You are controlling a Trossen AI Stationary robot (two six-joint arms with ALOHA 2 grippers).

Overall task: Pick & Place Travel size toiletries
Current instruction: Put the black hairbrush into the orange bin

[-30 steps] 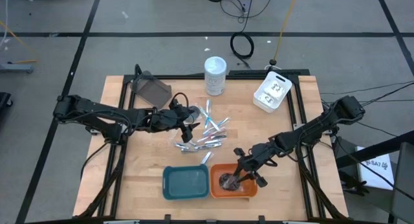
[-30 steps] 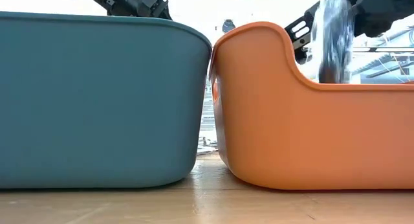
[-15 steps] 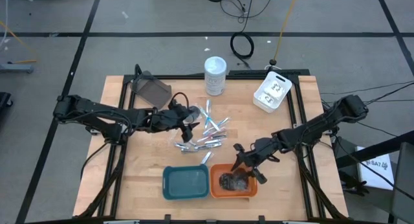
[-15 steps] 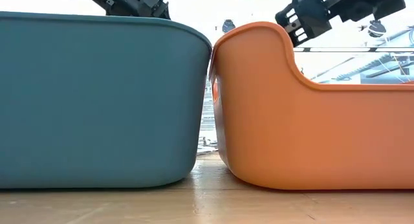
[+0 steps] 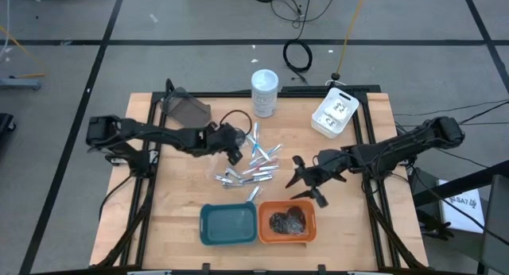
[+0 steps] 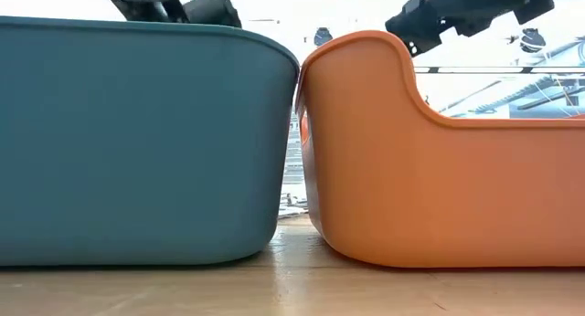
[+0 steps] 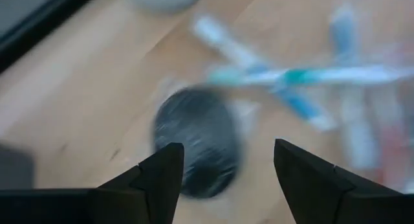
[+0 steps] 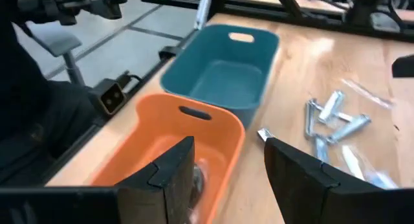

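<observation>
Orange tray [image 5: 307, 233] now holds the dark bundle [image 5: 289, 222], dropped by the right gripper [image 5: 306, 182], which has been lifted clear, jaws open and empty. Another dark bundle [image 7: 196, 142] is straddled by the open left gripper [image 5: 232, 146]; tubes [image 5: 253, 168] remain piled mid-table.

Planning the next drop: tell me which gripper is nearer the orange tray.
Right. The right gripper hovers just beyond the orange tray; the left gripper is farther off, over the pile.
</observation>
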